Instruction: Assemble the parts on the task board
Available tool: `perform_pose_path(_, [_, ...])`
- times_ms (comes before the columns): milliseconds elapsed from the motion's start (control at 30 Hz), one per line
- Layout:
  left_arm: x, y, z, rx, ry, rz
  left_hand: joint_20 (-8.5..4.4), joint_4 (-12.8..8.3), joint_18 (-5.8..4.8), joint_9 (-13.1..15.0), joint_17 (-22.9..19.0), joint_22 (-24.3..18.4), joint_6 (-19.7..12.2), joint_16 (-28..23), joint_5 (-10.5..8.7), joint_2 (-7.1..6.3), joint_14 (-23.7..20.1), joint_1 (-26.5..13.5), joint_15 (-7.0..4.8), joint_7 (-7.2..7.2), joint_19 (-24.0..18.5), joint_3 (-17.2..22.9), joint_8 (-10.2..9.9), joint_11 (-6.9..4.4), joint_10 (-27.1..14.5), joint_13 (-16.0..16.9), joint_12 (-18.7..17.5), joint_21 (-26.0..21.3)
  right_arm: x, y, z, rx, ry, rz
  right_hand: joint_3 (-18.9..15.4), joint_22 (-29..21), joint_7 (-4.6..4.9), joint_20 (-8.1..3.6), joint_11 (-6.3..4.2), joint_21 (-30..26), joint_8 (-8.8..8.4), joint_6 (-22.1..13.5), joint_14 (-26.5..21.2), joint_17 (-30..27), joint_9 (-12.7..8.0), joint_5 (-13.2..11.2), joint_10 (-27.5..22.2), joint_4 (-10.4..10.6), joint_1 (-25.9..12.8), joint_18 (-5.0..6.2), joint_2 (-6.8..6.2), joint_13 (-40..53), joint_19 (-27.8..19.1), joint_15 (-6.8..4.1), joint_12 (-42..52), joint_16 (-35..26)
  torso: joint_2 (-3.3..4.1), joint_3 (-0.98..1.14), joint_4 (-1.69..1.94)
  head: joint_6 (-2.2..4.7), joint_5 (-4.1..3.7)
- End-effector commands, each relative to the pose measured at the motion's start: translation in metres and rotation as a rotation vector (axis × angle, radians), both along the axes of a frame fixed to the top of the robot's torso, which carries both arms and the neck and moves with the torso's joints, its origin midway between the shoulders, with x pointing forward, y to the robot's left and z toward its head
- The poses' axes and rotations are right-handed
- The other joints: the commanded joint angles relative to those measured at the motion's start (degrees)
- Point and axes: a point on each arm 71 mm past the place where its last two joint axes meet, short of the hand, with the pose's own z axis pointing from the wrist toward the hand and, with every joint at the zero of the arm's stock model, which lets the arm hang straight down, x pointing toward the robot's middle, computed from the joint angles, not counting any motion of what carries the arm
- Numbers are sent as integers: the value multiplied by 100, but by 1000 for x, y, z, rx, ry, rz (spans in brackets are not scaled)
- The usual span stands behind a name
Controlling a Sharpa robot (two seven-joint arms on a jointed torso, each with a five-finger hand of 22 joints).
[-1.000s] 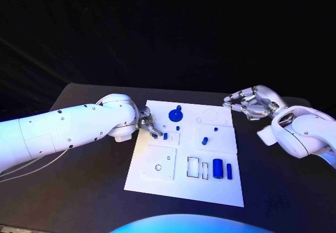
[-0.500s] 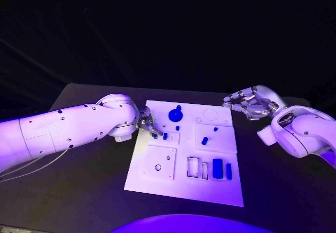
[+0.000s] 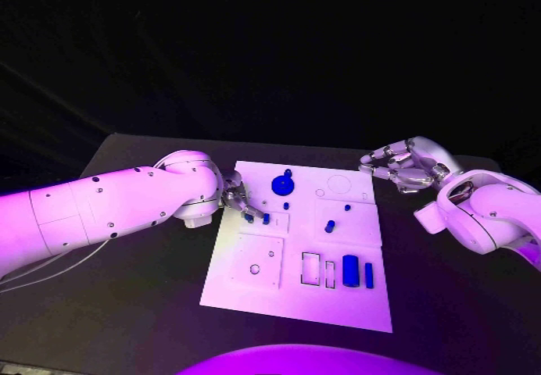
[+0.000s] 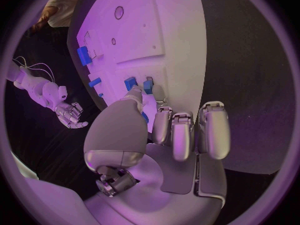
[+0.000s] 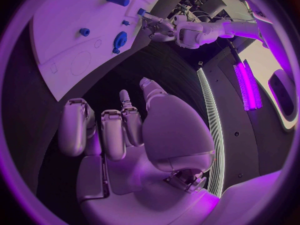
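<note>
The white task board [image 3: 295,308] lies in the middle of the black counter [image 3: 135,312], with small blue parts [image 3: 351,270] lying on it. The left robot hand [image 3: 238,198] sits at the board's left edge, its fingertips at two small blue pegs [image 4: 139,84]; whether it grips one cannot be told. The right robot hand [image 3: 401,166] hovers off the board's far right corner, fingers curled, holding nothing.

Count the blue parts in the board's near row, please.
2: a thick blue part right of the two outlined slots, and a thin blue part beside it, toward the board's right edge. None seems hidden there.
</note>
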Motion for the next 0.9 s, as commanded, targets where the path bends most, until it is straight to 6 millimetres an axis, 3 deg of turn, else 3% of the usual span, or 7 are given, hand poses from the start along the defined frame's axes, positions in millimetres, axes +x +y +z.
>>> perform_pose_path(33, [-3,2,-2,22,27,9,-9,-1,-104,8,1509,181,-17,14,31,6,603,-54,-29,7,32,-60,11,0,16,-8,-1,9,0,1,0,-2,-5,10,-49,214,0,-10,-22,-21,29,-28,336,742,7,38,-20,17,-52,112,9,524,-22,11,3,-26,-2,-1,-1,6,4])
perform_pose_path(400, [-4,4,-1,13,23,17,-9,-4,-102,10,1509,176,-39,14,32,27,603,-68,-29,13,29,-117,0,4,-12,-56,-35,5,0,1,0,-2,-5,10,-49,214,0,-10,-22,-21,29,-28,336,742,7,38,-20,17,-52,112,9,524,-22,11,3,-26,0,-1,-2,1,2])
perform_pose_path(667, [-4,6,0,-4,24,32,0,-12,-101,-5,1509,168,-129,14,32,239,603,8,-14,41,25,-154,-64,26,-51,-103,-72,-3,0,2,0,-2,-5,11,-49,214,0,-10,-22,-21,29,-28,336,742,7,38,-20,17,-52,112,9,524,-22,11,3,-26,-2,0,-2,3,12])
perform_pose_path(900, [-5,7,0,-30,30,47,1,-12,-100,-6,1509,165,-132,14,32,254,603,19,-13,43,23,-156,-67,27,-54,-108,-76,-5,0,2,0,-2,-5,12,-49,214,0,-10,-22,-21,29,-28,336,742,7,38,-20,17,-52,112,9,524,-22,11,3,-26,-1,0,-2,14,15])
